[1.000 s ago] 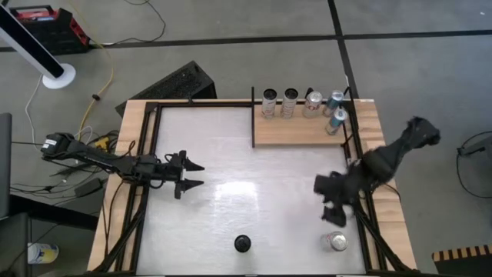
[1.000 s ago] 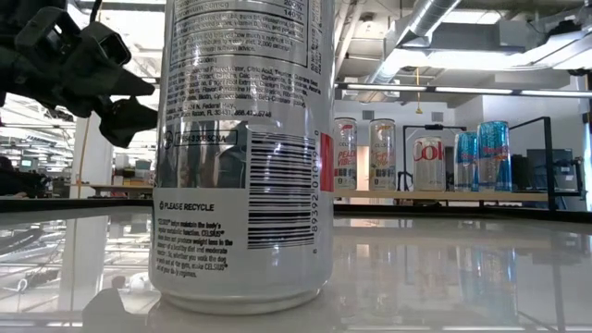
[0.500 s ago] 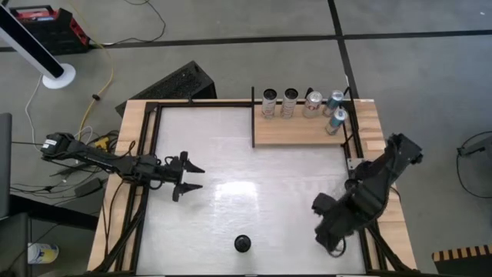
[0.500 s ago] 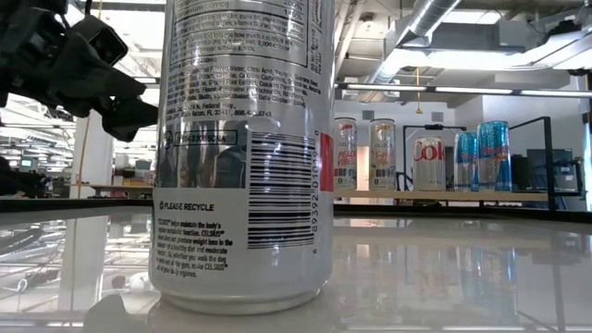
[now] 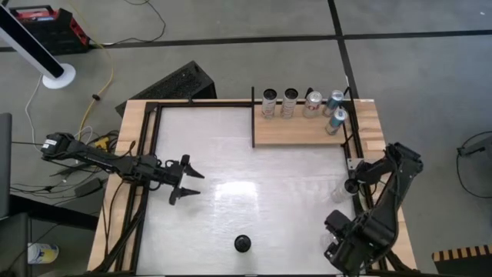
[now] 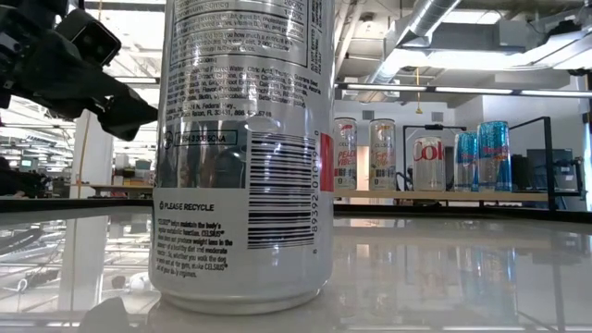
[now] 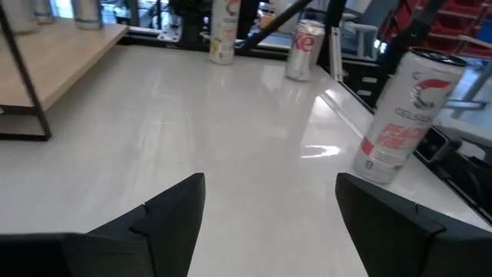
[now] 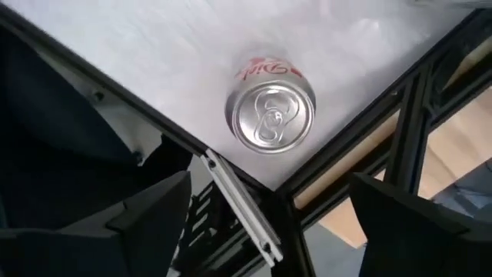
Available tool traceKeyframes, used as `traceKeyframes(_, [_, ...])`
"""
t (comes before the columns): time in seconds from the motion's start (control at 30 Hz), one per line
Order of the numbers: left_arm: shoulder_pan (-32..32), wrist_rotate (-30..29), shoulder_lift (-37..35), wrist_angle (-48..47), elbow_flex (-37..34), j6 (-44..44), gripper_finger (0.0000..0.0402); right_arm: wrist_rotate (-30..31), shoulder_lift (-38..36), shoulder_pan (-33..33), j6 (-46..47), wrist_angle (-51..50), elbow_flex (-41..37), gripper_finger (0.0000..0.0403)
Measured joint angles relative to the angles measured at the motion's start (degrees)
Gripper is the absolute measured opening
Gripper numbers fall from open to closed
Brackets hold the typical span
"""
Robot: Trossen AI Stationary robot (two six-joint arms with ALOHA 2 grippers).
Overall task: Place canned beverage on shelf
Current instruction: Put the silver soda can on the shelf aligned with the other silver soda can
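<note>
The right gripper (image 8: pixel 265 211) hangs spread wide directly over the upright silver can (image 8: pixel 270 115) — it should drop straight, centred, before closing for the shelf (image 5: pixel 304 129) — while the left gripper (image 5: pixel 184 181) waits unclenched.

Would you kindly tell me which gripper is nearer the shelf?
Left, narrowly. The left gripper hovers mid-table, diagonally off the shelf. The right gripper is at the table's near right corner, farther away.
</note>
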Motion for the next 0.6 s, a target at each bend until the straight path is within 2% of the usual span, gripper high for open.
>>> traceKeyframes(0.1, [0.0, 0.7, 0.0, 0.0, 0.0, 0.1, 0.0277, 0.7, 0.0, 0.1, 2.6, -0.6, 0.0, 0.0387])
traceKeyframes(0.3, [0.0, 0.9, 0.0, 0.1, 0.0, 1.8, 0.0277, 3.9, 0.0, -0.1, 13.7, -0.4, -1.3, 0.0397])
traceKeyframes(0.6, [0.0, 0.9, 0.0, 1.3, 0.0, 3.2, 0.0277, 3.2, -1.7, 0.2, 14.8, 5.5, -8.3, 0.0398])
